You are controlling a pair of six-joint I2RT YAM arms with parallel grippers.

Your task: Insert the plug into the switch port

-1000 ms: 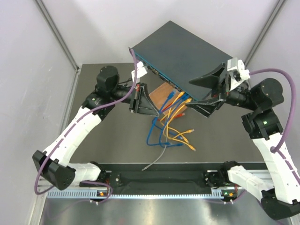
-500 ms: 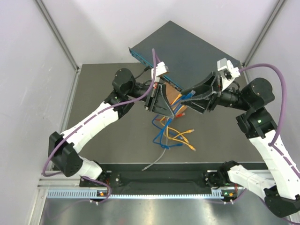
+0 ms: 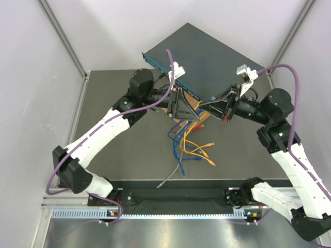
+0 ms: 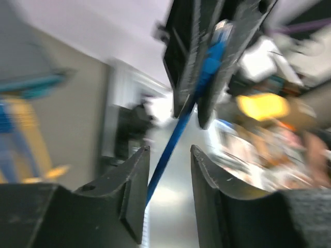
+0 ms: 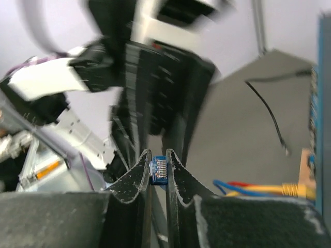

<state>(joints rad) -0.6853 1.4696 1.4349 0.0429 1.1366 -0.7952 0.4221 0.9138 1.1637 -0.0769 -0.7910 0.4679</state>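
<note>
Left side: the left fingers [image 4: 133, 178] stand apart, straddling the blue cable [image 4: 173, 139] without touching it. The cable runs up between them to the plug [image 5: 158, 170].

Centre: the plug is off the desk [image 3: 119, 150], clamped between the right fingers [image 5: 135, 175] with its contact end pointing back towards the right palm. In the top view it sits near the right end of the port row [image 3: 155, 63], not yet in any socket. Loose cables [image 3: 196, 147] lie on the desk below.

Right and rear: the switch [image 3: 207, 57] sits at the far side of the desk, turned at an angle, with its thin front face towards the arms.

Step in hand, as judged: passing the plug from the left fingers to the right.

1. Hold the right clamp firm; a plug that rotates in the grip will not seat.
2. Square the plug to the chosen socket before advancing. Which way the latch tab faces cannot be told here.
3. Close the left fingers on the cable only to remove side pull.
4. Push straight along the socket axis; the angled switch may slide under an oblique push
</note>
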